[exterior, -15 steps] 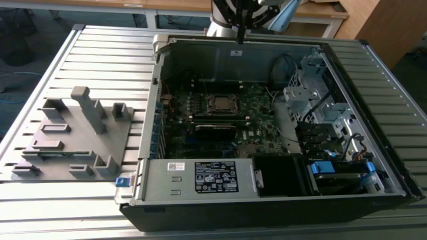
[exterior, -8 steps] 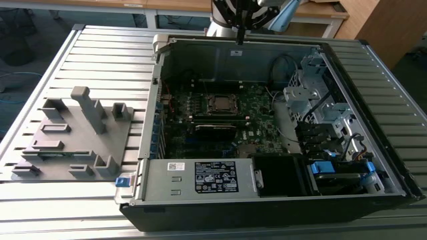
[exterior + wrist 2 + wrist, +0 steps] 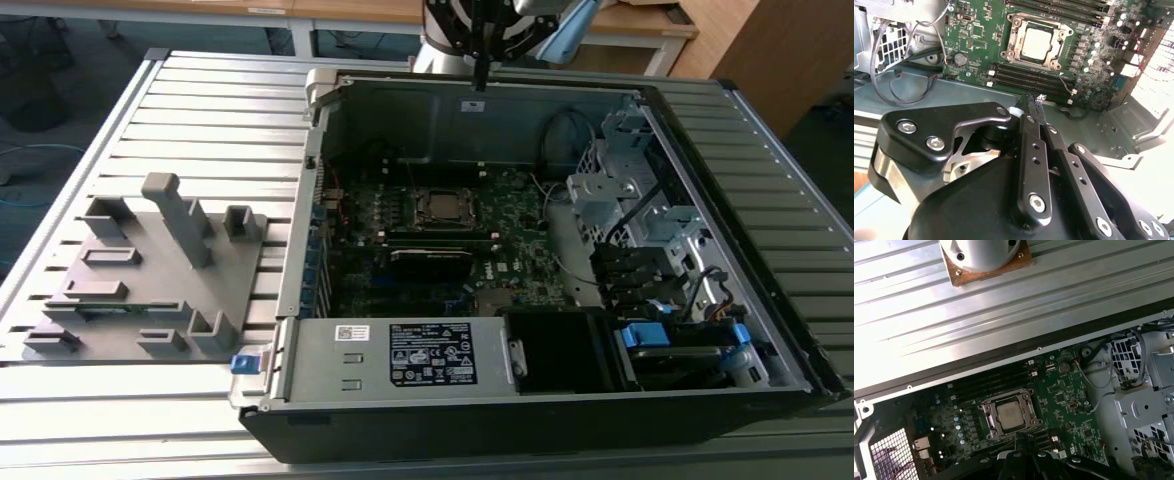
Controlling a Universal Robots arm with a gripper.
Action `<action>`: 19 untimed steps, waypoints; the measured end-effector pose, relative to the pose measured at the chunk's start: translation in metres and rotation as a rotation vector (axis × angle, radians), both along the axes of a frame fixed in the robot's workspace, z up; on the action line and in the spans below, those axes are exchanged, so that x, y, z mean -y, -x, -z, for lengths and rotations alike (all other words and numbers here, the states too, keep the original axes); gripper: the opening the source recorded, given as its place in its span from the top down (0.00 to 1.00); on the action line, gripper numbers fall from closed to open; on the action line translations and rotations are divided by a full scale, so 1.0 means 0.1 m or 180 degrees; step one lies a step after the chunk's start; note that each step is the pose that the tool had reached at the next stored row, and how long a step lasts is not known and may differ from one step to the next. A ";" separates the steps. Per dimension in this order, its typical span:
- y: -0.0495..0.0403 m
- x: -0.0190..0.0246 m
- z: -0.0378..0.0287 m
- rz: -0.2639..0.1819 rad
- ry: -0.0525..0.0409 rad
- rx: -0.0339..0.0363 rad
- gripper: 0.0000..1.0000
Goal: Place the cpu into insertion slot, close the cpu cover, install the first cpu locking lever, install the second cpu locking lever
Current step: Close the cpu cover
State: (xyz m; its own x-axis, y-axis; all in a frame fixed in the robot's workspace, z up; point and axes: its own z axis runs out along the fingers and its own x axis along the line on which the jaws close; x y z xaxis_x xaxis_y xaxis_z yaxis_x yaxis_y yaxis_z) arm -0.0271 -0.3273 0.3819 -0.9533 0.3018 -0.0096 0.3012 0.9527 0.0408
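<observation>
My jaws are closed, the two black fingers (image 3: 1033,145) pressed flat against each other with nothing gripped between them. In the second wrist view their tips hang above the grey metal wall of the open computer case (image 3: 561,420), short of the green motherboard (image 3: 979,45). The cpu (image 3: 1036,43) is apart from me: its dull silver top lies seated in the insertion slot (image 3: 1056,63), level with the board. The cpu cover (image 3: 1015,36) lies flat around it, and the chip shows through its square window. I cannot tell how the locking levers along the socket's sides stand. Dark memory slots (image 3: 1024,77) run between the socket and my fingertips. In the first wrist view the cpu (image 3: 1010,415) sits just beyond the dark body of my jaws. In the exterior view my arm (image 3: 461,25) comes down at the far edge of the case, well apart from the socket (image 3: 441,206) in the middle of the board. The case lies on its side on the ribbed metal table (image 3: 200,110), and a grey moulded fixture (image 3: 147,270) rests on the table at the exterior view's left.
</observation>
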 end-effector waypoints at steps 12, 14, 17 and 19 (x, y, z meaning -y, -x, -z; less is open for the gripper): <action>0.000 0.000 0.027 0.0000 0.0000 0.0000 0.90; 0.000 0.000 0.032 0.0000 0.0000 0.0000 0.90; 0.000 0.000 0.038 0.0000 0.0000 0.0000 0.90; 0.000 0.000 0.043 0.0000 0.0000 0.0000 0.90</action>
